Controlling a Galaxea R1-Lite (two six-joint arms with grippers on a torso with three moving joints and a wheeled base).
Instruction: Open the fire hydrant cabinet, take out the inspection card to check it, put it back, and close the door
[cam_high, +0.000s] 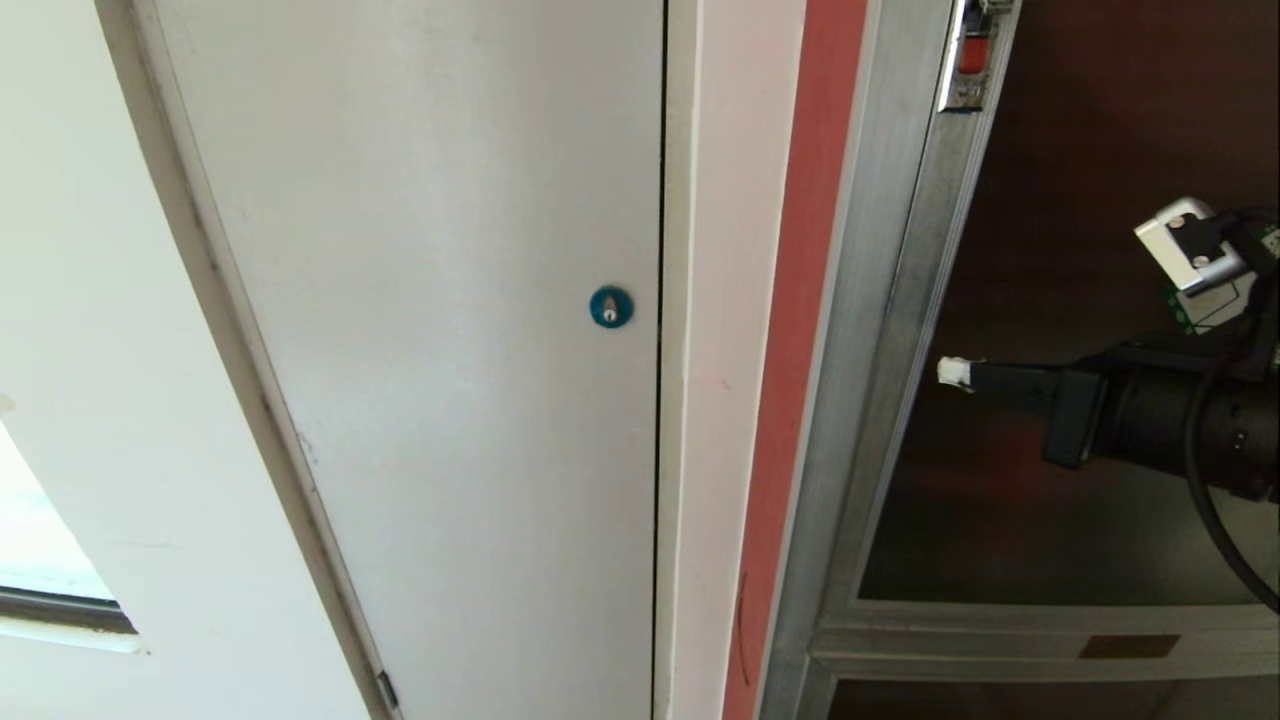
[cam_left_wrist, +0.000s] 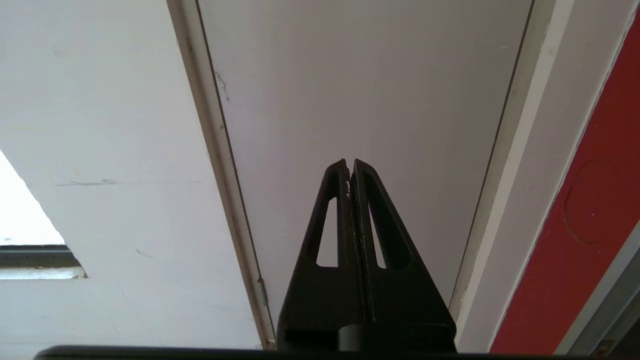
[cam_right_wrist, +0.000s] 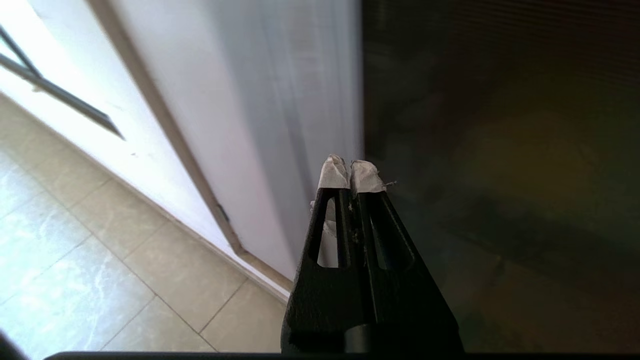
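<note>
right gripper (cam_high: 955, 372) (closed) – just before the door (cam_high: 1080, 300).

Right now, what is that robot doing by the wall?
The robot is working at the fire hydrant cabinet. Its right gripper, fingers shut and holding nothing, reaches sideways across the door, the dark glass one, with its tips near the silver frame. The door looks shut, and the small red-marked latch sits higher up. The left gripper is shut too, idle before the grey-white panel door.
</note>
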